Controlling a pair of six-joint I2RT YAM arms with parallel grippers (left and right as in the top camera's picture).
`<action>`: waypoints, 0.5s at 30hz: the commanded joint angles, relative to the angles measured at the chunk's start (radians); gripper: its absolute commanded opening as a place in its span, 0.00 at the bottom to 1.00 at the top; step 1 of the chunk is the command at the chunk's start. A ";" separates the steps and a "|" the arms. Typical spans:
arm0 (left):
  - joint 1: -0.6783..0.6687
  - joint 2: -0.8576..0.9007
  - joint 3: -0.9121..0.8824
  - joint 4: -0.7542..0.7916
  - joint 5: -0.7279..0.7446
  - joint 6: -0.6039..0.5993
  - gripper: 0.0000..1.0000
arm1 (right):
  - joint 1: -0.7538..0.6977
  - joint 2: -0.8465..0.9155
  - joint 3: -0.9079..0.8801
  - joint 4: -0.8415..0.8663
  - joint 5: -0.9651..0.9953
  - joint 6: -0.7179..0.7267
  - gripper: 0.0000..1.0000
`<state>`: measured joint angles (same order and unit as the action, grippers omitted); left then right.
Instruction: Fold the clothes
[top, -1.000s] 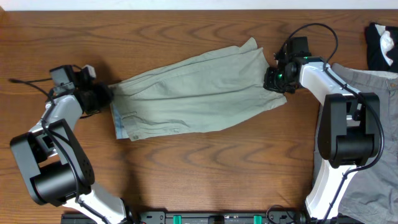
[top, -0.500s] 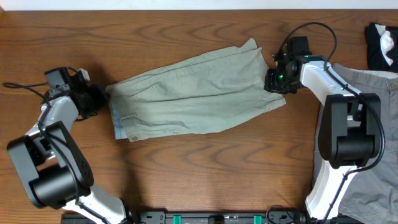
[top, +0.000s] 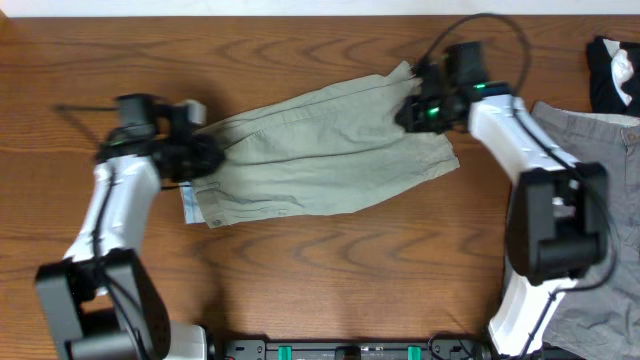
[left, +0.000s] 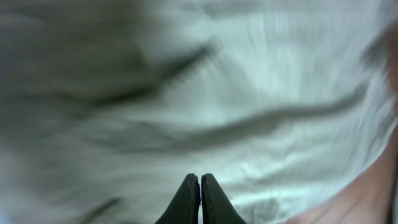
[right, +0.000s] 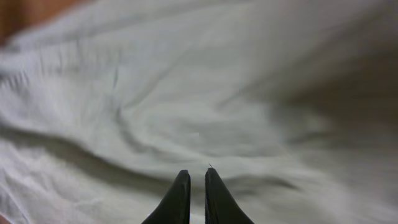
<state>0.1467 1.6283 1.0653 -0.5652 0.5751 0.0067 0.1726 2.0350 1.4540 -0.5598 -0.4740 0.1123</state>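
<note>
The pale khaki-green shorts (top: 320, 150) lie slantwise across the middle of the wooden table. My left gripper (top: 203, 157) is over their left waistband end and shut on nothing, above the cloth. In the left wrist view the black fingertips (left: 200, 178) are pressed together, and blurred shorts fabric (left: 249, 93) fills the frame. My right gripper (top: 413, 110) is over the shorts' upper right leg end. Its fingers (right: 193, 174) are closed to a narrow, empty slit above the fabric (right: 186, 93).
Darker grey shorts (top: 585, 135) lie at the right edge under the right arm. A small black-and-white garment (top: 612, 72) sits at the far right corner. Bare wood (top: 330, 270) shows in front of the shorts.
My left gripper swung right from the table's left side over the shorts, carrying nothing. My right gripper moved up and left over the right leg end.
</note>
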 joint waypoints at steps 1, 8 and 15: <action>-0.090 0.067 -0.022 -0.035 -0.126 0.087 0.06 | 0.058 0.069 0.002 0.000 -0.019 -0.025 0.08; -0.153 0.224 -0.022 -0.106 -0.256 0.059 0.06 | 0.066 0.173 0.002 0.115 0.128 0.099 0.10; -0.151 0.300 -0.022 -0.155 -0.364 0.034 0.06 | -0.024 0.269 0.002 0.245 0.211 0.333 0.08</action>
<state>-0.0120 1.8618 1.0672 -0.7071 0.3592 0.0521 0.2119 2.2162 1.4696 -0.3195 -0.4076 0.3119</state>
